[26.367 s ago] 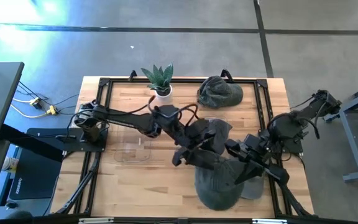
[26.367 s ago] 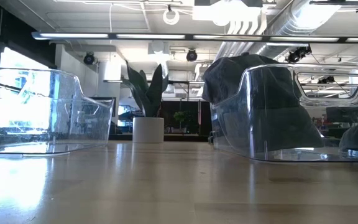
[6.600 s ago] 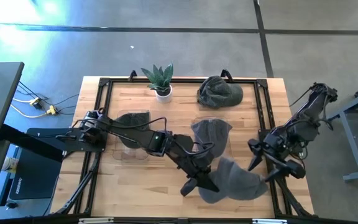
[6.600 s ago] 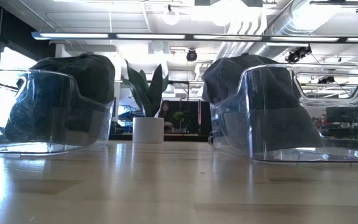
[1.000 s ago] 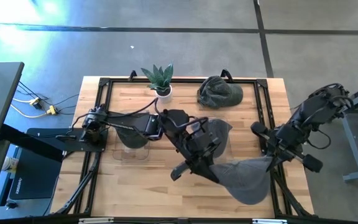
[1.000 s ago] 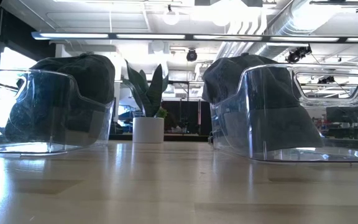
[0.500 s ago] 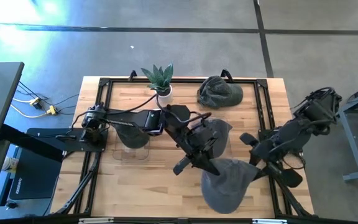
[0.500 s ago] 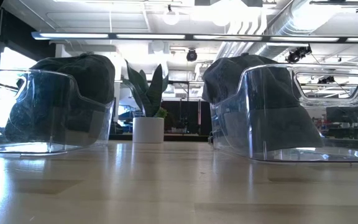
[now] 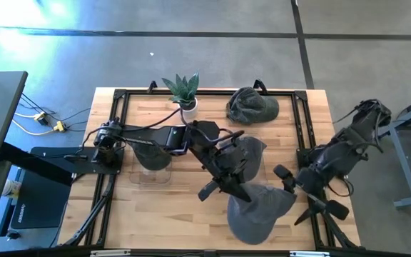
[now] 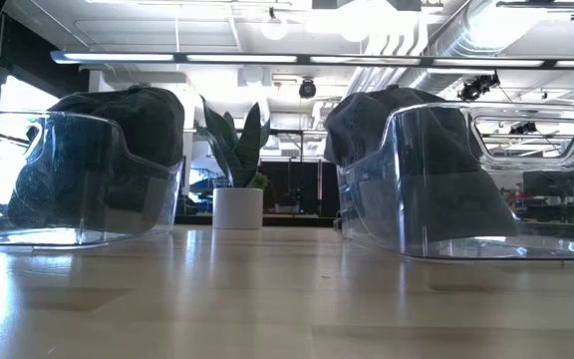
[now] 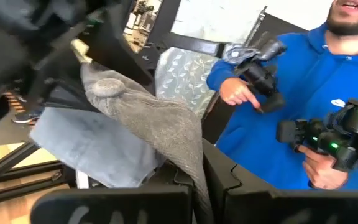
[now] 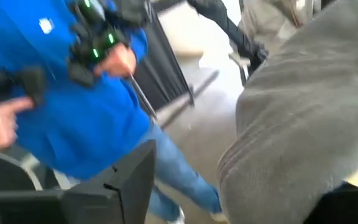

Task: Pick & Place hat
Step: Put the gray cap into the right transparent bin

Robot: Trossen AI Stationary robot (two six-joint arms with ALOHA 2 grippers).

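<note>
A grey hat hung over the front right part of the wooden table. It was soft and floppy, made of fuzzy grey cloth with a round top and a flat brim. In the left wrist view the hat showed a little button on its crown and a paler grey underside.

The left gripper was pressed tight on the hat's near edge, holding it up. The left arm reached from the table's left side across the middle.

The right gripper was just beside the hat's right edge, near the table's right rim. Its fingers were spread, but I could not tell if they touched the hat. In the right wrist view the hat filled much of the picture, very close.

Two clear plastic stands stood on the table. The left stand had a dark hat on it, and so did the right stand. Another hat lay flat near the back edge. A small plant in a white pot stood at the back.

A person in a blue top stood by the table, holding dark controllers.
</note>
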